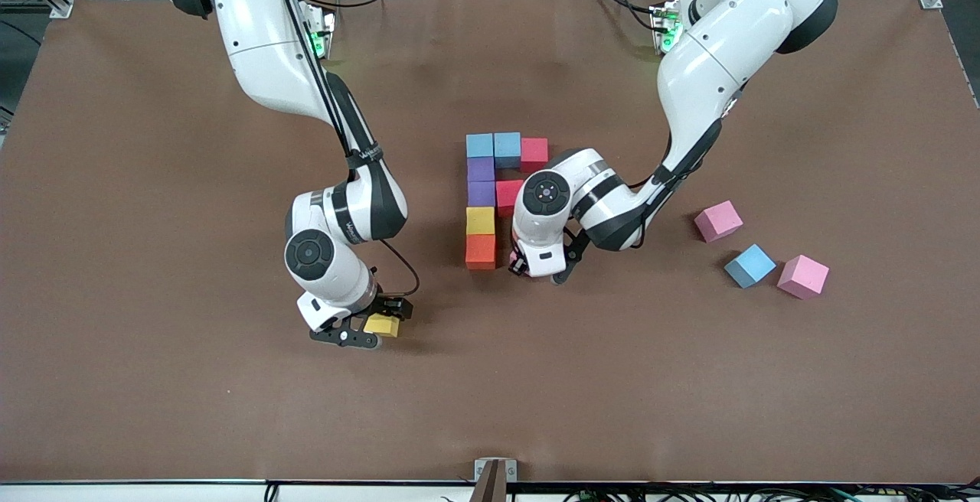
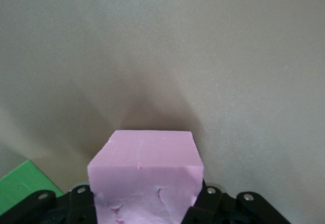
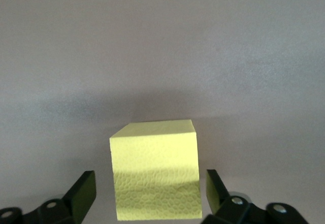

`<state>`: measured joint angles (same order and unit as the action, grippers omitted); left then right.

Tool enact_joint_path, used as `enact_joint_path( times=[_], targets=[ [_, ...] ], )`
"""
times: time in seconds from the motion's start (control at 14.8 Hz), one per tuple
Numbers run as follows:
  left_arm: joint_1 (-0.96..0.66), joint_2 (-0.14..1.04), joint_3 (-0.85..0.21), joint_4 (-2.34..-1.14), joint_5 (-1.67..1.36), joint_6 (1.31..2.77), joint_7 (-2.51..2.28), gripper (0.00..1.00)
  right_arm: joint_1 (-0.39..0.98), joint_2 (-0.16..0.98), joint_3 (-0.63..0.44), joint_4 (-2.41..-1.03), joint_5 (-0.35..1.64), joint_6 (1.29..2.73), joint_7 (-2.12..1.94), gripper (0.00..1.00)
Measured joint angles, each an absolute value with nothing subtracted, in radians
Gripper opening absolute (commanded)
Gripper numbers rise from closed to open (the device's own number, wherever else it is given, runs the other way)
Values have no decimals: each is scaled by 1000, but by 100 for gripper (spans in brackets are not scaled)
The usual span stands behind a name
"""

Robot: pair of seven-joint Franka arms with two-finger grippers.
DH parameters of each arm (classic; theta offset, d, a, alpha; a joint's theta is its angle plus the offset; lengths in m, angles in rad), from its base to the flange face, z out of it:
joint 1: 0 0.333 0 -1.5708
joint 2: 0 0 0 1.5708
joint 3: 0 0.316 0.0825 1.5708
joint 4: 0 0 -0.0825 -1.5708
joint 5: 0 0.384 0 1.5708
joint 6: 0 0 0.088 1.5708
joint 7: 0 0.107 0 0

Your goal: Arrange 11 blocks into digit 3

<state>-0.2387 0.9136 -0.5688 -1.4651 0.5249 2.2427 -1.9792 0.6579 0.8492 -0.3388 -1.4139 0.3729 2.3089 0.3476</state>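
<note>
The partial digit 3 stands mid-table: two light blue blocks [image 1: 480, 145] and a red block [image 1: 534, 153] form the bar nearest the robots. Two purple blocks [image 1: 481, 180], a yellow block [image 1: 480, 220] and an orange block [image 1: 480, 251] make the spine, with a second red block [image 1: 507, 196] beside the purples. My left gripper [image 1: 540, 271] is low beside the orange block, closing on a pink block [image 2: 147, 173]. A green block [image 2: 20, 188] shows next to it. My right gripper [image 1: 375, 324] is open around a loose yellow block [image 3: 155, 181], with a gap at each finger.
Toward the left arm's end of the table lie two loose pink blocks [image 1: 717, 220] [image 1: 802, 276] and a loose blue block [image 1: 749, 265]. The brown table mat [image 1: 191, 425] stretches wide around the figure.
</note>
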Motion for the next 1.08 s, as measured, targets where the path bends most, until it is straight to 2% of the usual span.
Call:
enact_joint_path(
  times=[0.07, 0.2, 0.34, 0.41, 0.74, 1.08],
  targets=[
    [-239, 914, -569, -1458, 525, 2243, -2030, 40, 658, 850, -339, -1421, 373, 2326, 345, 78],
    [-240, 913, -569, -1447, 525, 2243, -2157, 40, 658, 854, -339, -1439, 371, 2359, 340, 56],
    [-242, 914, -569, -1444, 520, 2243, -2329, 40, 658, 859, -339, -1443, 368, 2371, 319, 18],
    [-244, 914, -569, -1443, 519, 2243, -2423, 40, 658, 860, -339, -1443, 367, 2371, 315, 3],
    [-269, 914, -569, -1438, 489, 2243, -2684, 41, 658, 857, -342, -1442, 367, 2352, 371, 0],
    [-295, 921, -563, -1438, 484, 2242, -2703, 41, 658, 843, -343, -1441, 367, 2285, 670, 0]
  ],
)
